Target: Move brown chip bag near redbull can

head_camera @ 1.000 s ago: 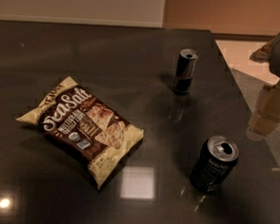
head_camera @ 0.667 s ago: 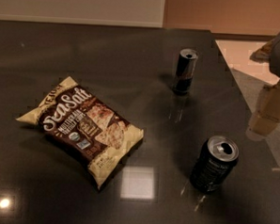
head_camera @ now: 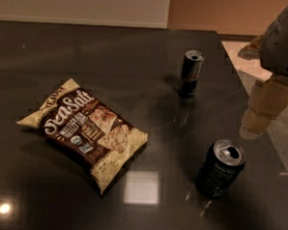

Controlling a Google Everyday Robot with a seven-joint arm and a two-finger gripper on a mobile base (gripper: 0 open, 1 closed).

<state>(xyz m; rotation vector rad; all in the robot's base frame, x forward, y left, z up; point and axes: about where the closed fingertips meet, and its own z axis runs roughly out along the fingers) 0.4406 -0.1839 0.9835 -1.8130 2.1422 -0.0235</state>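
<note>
So the robot's pale cream gripper (head_camera: 259, 114) hangs off the right edge of the dark glossy tabletop (head_camera: 89, 51), pointing down and a bit left under a grey arm housing (head_camera: 283, 42). It's up in the air and not touching anything. Honestly it's spread wide open, though it just reads as one tan blob.

Closest thing to it is the stout black drink can with the silver opened lid (head_camera: 221, 168), standing upright near the table's front right, below and left of the gripper.

Further back, up and left of the gripper, there's the slim dark redbull can with a silver top (head_camera: 190, 73), also upright, with its reflection showing on the table in front of it. The two cans sit well apart.

Way over on the left half lies the flat crinkly brown chip bag with cream edges and white "Sea Salt" lettering (head_camera: 85, 131), face up and angled diagonally. It's well apart from the redbull can and from the gripper, nothing touching it. A bright square glare patch (head_camera: 141, 187) sits just beside its lower right corner.
</note>
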